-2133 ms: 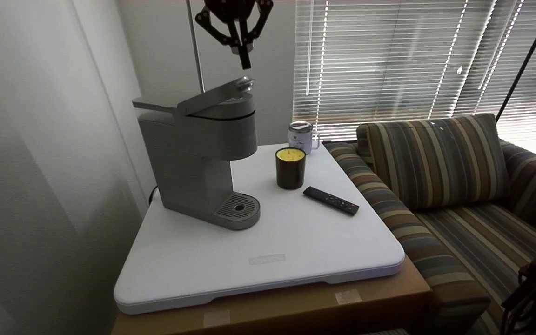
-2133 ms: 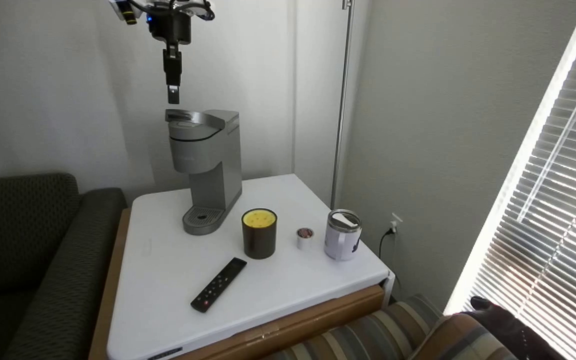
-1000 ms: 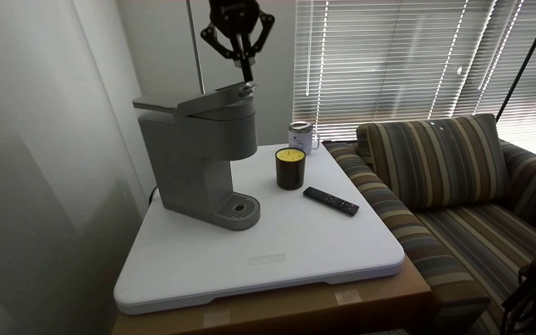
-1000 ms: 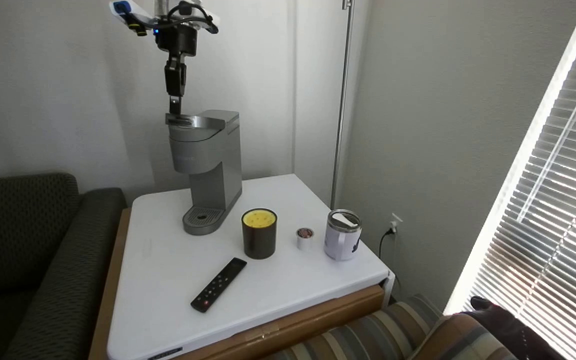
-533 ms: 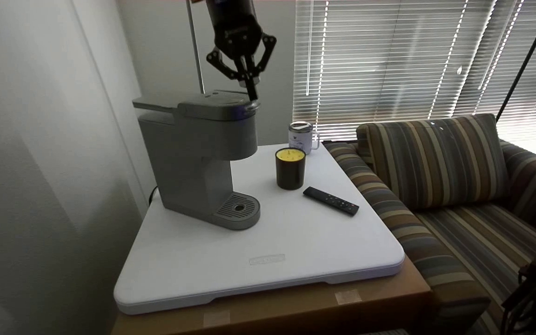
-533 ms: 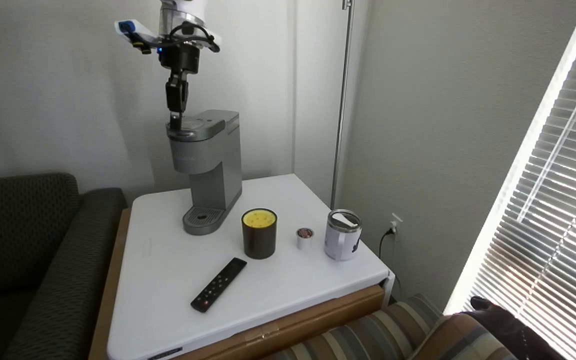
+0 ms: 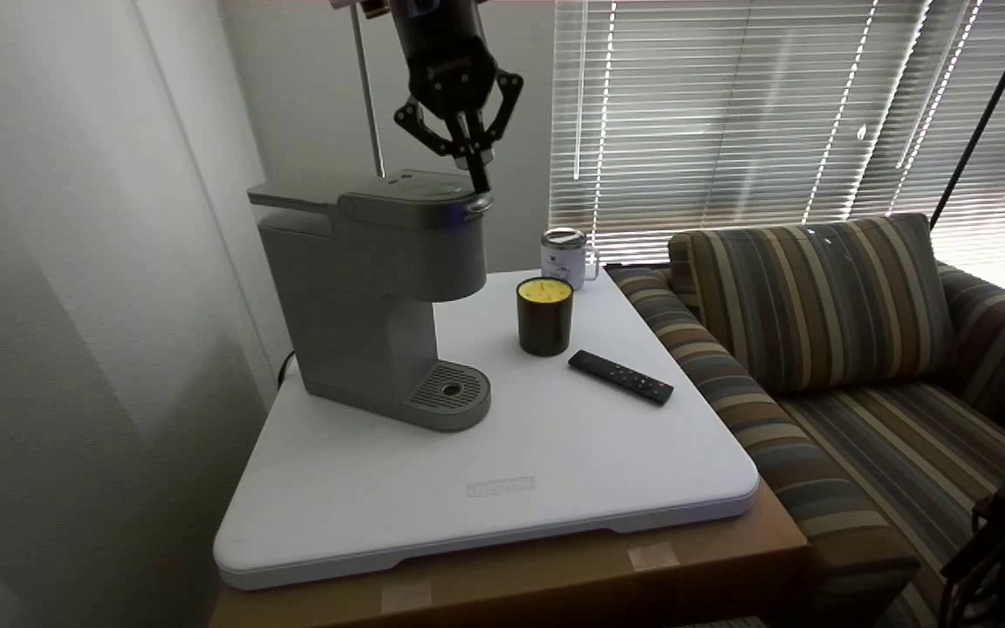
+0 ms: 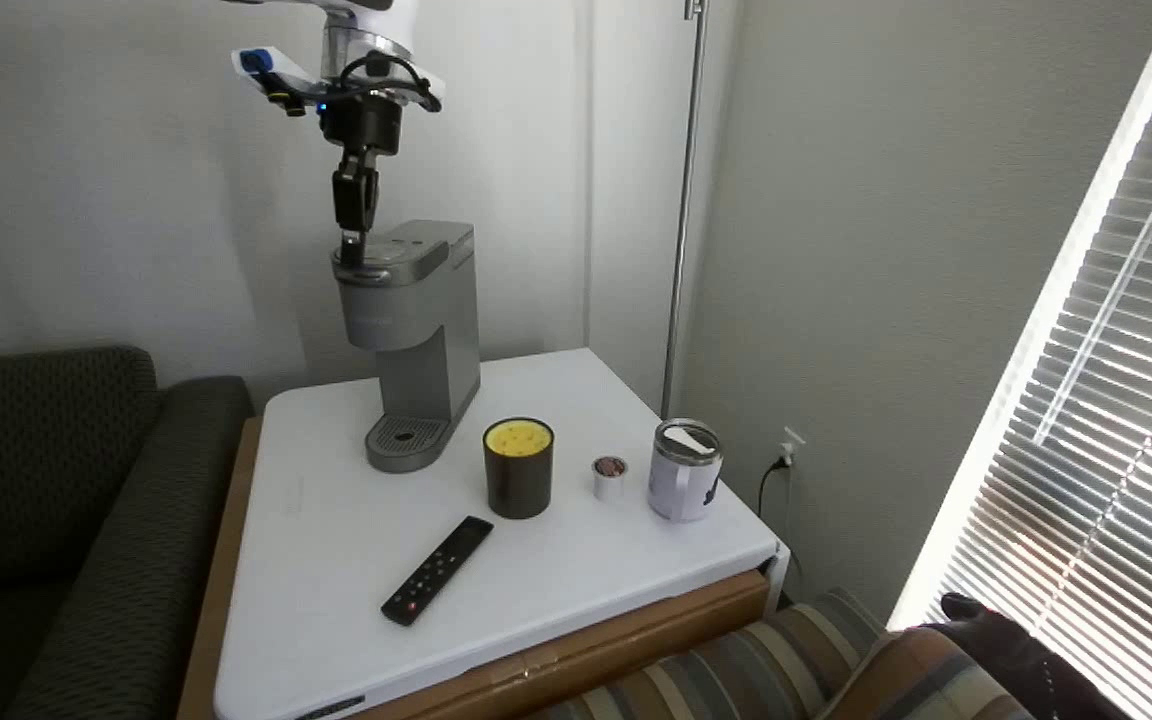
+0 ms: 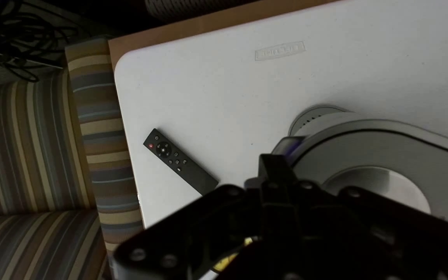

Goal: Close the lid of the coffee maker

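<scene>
Lid (image 7: 389, 212) lay flat, gripper (image 7: 480, 183) pinched together at front; tiny cup (image 8: 610, 484) right of candle (image 8: 519, 485) showed only in exterior view

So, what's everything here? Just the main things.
Tabletop: 1, white, on brown base
Coffee maker: 1, grey, tabletop
Lid: 1, grey, down on coffee maker
Jar: 1, dark and yellow, tabletop
Remote: 1, black, tabletop
Mug: 1, pale, tabletop
Small cup: 1, white, tabletop
Armchair: 1, multicoloured stripes, beside tabletop
Sofa: 1, dark, beside tabletop
Blinds: count unclear, white, behind armchair
Pole: 1, silver, behind tabletop
Robot gripper: 1, black, at lid's front
Robot arm: 1, white, above gripper
</scene>
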Robot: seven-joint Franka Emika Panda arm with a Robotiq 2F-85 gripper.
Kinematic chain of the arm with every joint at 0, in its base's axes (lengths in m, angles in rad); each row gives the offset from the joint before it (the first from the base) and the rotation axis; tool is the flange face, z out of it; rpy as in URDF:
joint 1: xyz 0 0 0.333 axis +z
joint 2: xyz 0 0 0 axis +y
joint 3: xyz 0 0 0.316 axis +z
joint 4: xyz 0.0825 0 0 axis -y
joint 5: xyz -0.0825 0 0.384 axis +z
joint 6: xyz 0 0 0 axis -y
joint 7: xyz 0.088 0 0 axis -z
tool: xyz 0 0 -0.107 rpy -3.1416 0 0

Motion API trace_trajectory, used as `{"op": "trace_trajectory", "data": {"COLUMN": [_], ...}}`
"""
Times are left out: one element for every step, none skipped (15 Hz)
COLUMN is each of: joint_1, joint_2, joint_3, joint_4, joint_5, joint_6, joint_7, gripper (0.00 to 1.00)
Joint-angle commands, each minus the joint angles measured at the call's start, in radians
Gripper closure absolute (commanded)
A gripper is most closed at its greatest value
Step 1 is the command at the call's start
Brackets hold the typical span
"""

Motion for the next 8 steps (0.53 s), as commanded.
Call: {"op": "trace_trajectory", "data": {"joint_1": [-0.004, -0.003, -0.004, -0.003, -0.006, -0.012, -0.015, -0.018], "joint_2": [-0.025, -0.045, -0.059, -0.080, -0.096, -0.115, -0.133, -0.152], "joint_3": [-0.017, -0.016, -0.014, -0.012, -0.007, 0.007, 0.015, 0.023], "joint_4": [-0.018, -0.016, -0.014, -0.012, -0.009, -0.005, -0.002, -0.003], "joint_5": [-0.007, -0.007, -0.007, -0.009, -0.004, 0.010, 0.018, 0.025], "joint_6": [-0.014, -0.033, -0.045, -0.064, -0.073, -0.074, -0.078, -0.085], "joint_7": [-0.020, -0.036, -0.054, -0.082, -0.110, -0.160, -0.208, -0.258], "gripper": [1.00, 1.00, 1.00, 1.00, 1.00, 1.00, 1.00, 1.00]}}
